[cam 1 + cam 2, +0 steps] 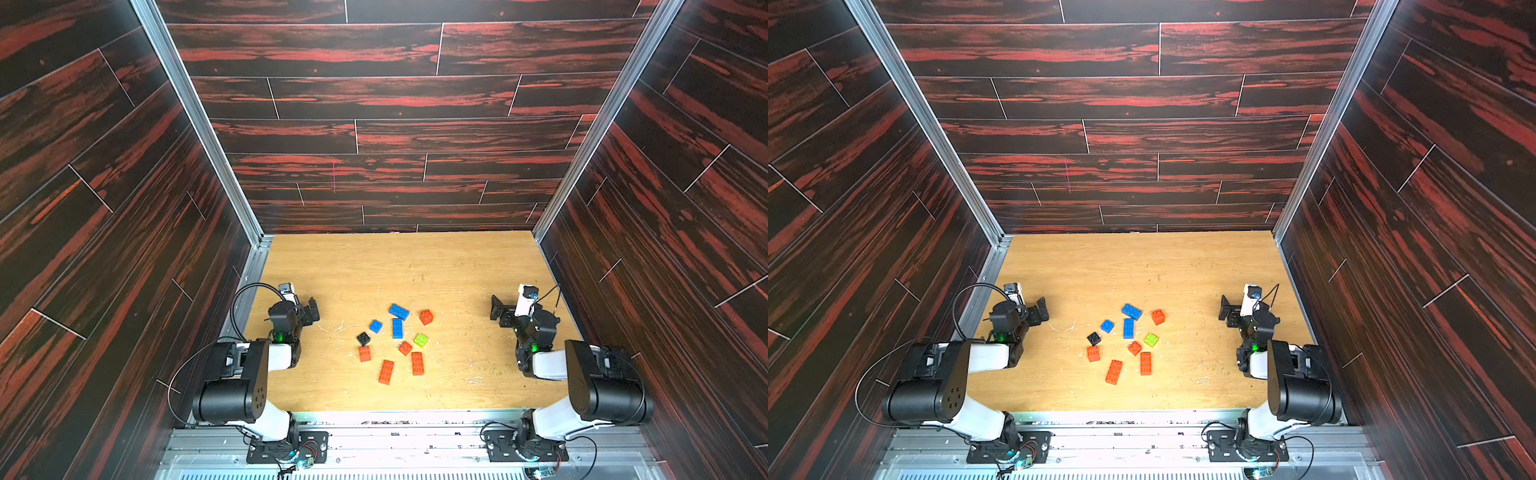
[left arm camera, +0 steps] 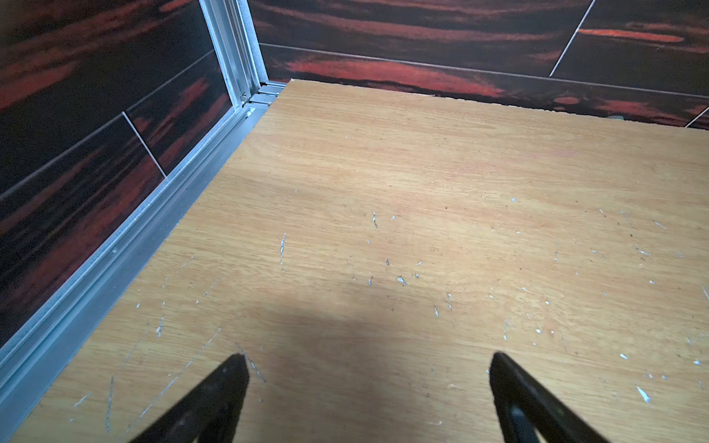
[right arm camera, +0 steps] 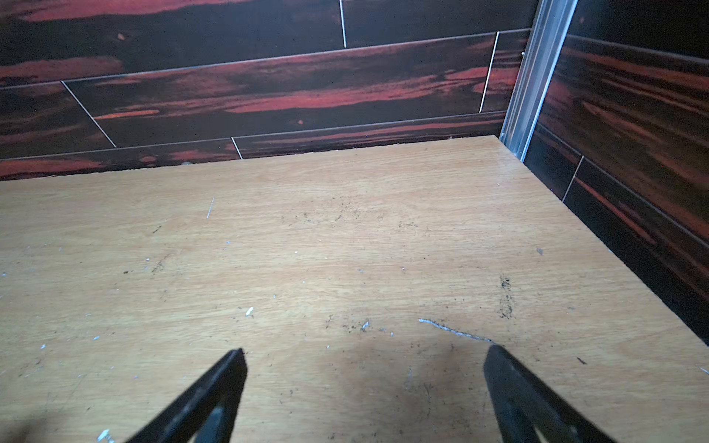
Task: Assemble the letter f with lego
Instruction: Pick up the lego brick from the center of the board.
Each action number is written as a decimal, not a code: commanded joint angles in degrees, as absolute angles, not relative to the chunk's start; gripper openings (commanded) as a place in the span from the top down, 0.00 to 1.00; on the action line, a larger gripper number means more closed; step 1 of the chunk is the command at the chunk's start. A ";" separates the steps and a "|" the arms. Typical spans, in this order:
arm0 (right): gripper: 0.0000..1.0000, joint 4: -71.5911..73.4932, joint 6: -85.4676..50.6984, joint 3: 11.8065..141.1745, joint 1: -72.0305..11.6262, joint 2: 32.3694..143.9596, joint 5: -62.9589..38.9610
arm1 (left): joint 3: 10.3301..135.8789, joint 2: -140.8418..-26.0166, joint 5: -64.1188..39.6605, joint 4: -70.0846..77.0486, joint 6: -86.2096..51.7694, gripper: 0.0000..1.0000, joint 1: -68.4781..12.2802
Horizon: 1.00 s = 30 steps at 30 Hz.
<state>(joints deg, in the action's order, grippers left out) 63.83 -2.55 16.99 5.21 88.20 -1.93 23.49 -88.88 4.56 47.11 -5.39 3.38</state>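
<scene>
The lego lies loose in the middle of the wooden table (image 1: 457, 266), seen in both top views. Three blue bricks (image 1: 398, 311) (image 1: 397, 328) (image 1: 375, 326) sit at the far side, with a black brick (image 1: 363, 338) and a lime green brick (image 1: 420, 340) close by. Several red-orange bricks (image 1: 386, 372) (image 1: 417, 363) (image 1: 426, 317) are spread around them (image 1: 1113, 371). My left gripper (image 1: 312, 311) (image 2: 368, 360) stands open at the left, holding nothing. At the right my right gripper (image 1: 495, 308) (image 3: 364, 354) is open and holds nothing. Neither wrist view shows any brick.
Dark red-streaked panel walls (image 1: 374, 124) enclose the table on three sides, with aluminium rails (image 2: 115, 253) at the corners and along the left edge. The arm bases (image 1: 286, 446) stand on a metal frame at the front edge. The board is scratched and speckled.
</scene>
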 commanded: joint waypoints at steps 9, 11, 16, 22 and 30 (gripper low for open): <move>0.02 52.94 -1.79 20.04 4.87 81.81 -4.08 | 27.47 -80.50 5.30 34.27 -5.53 0.00 3.69; 0.02 48.07 -1.05 21.75 4.41 80.47 -6.14 | 27.85 -78.31 5.40 31.65 -6.10 0.00 3.69; 0.02 34.37 2.61 27.06 0.56 79.70 -10.45 | 28.98 -72.15 3.95 24.77 -7.46 0.00 3.68; 0.02 14.11 6.70 39.53 -13.36 83.78 2.01 | 31.23 -65.86 4.50 13.72 -9.40 0.00 3.26; 0.04 -5.08 6.04 53.78 -22.10 87.18 -4.89 | 34.34 -56.15 -2.52 1.59 -16.39 0.00 1.42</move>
<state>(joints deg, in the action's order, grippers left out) 5.15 5.93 50.72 -21.54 86.54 -1.89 31.92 -59.22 1.21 8.23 -12.97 2.26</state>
